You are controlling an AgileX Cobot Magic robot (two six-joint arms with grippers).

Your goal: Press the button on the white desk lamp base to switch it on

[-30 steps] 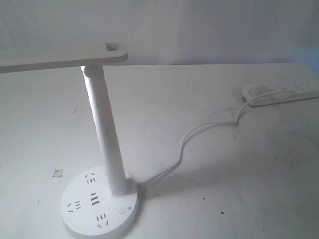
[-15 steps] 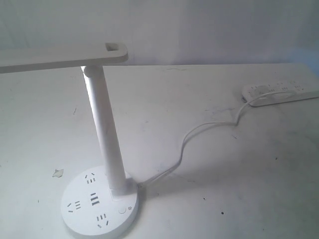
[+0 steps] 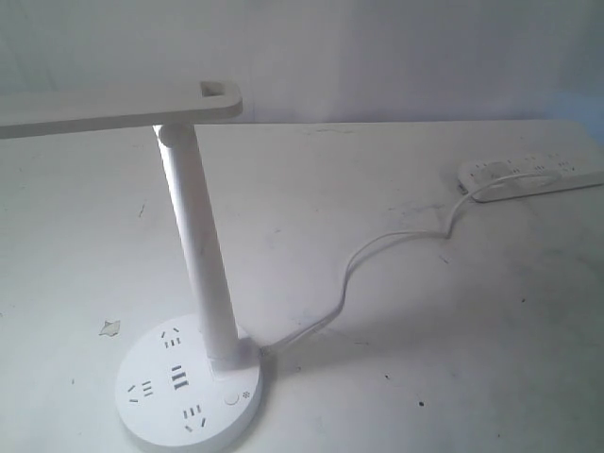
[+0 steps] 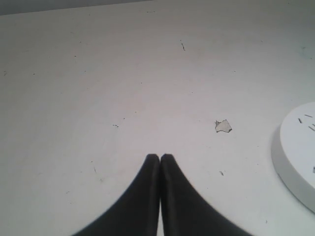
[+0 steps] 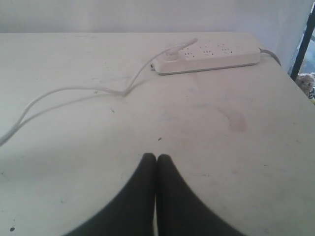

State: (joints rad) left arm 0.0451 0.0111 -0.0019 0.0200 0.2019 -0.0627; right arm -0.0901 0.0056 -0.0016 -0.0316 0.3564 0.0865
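Observation:
The white desk lamp (image 3: 196,245) stands at the front left of the table, its flat head bar (image 3: 113,107) reaching left. Its round white desk lamp base (image 3: 151,415) shows dark socket slots, and the tiny ringed button (image 3: 232,399) sits near the stem's foot. An edge of the base (image 4: 295,157) shows in the left wrist view. My left gripper (image 4: 160,157) is shut with nothing in it, above bare table some way from the base. My right gripper (image 5: 156,157) is shut and empty too, over the table short of the power strip. Neither arm shows in the exterior view.
A long white power strip (image 3: 528,176) lies at the back right, also seen in the right wrist view (image 5: 206,59). The lamp's white cord (image 3: 349,274) snakes from the base to it. A small paper scrap (image 3: 109,327) lies left of the base.

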